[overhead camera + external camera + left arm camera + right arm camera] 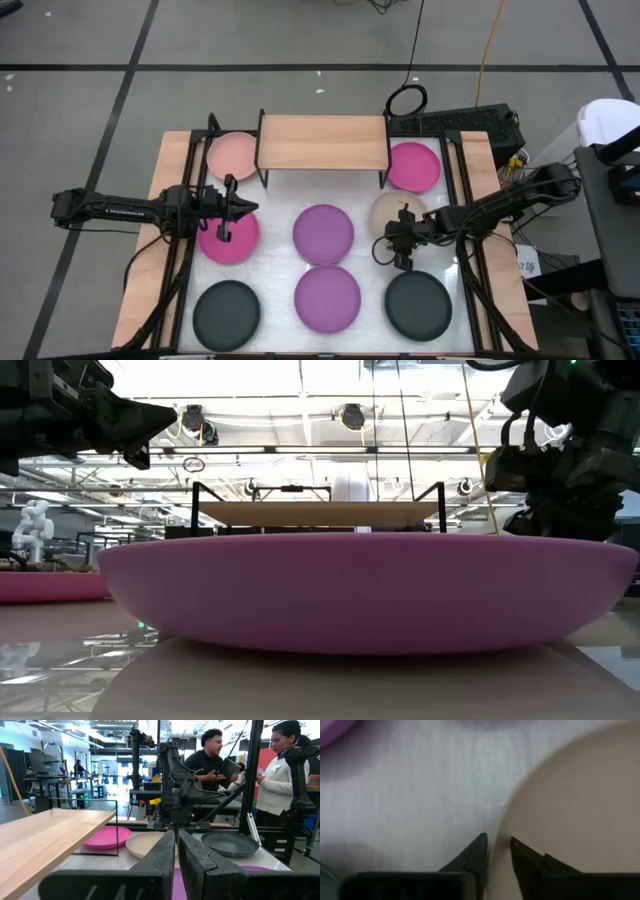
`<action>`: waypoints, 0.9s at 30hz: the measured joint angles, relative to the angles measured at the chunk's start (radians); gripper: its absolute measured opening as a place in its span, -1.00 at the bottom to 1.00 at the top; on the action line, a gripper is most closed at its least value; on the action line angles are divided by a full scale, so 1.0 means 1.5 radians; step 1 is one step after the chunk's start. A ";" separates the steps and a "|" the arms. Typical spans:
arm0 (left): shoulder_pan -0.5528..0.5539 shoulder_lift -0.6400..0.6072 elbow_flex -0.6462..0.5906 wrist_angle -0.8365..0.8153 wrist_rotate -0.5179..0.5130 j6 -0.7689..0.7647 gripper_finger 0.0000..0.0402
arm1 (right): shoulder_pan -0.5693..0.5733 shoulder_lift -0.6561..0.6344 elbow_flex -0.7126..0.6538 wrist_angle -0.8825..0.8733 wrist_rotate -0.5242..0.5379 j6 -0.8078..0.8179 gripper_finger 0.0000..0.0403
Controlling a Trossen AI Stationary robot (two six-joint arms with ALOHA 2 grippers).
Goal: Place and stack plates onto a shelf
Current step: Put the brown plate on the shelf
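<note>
The shelf [322,142], a light-wood board on thin black legs, stands at the table's [276,248] far edge with nothing on it. All eight round matte plates lie flat on the white table top: the salmon plate [232,155] beside the shelf's left end, a magenta plate [412,165] beside its right end, the beige plate [388,210] in front of that. Another magenta plate [238,240] lies left, two purple plates [323,230] in the middle, two black plates [226,311] along the near edge.

The left gripper [226,211] hangs above the left magenta plate, its fingers nearly closed, holding nothing. The right gripper [497,845] sits at the beige plate's rim, fingers slightly parted astride the edge.
</note>
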State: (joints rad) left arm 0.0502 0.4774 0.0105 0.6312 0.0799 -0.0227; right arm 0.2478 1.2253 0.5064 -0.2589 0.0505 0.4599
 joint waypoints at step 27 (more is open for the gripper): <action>0.000 0.000 0.000 0.000 0.000 0.000 -0.87 | 0.002 -0.271 -0.001 0.115 -0.035 -0.113 -1.00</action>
State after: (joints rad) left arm 0.0498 0.4778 0.0101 0.6315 0.0799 -0.0231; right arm 0.2504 0.8183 0.5056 -0.0869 -0.0021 0.2899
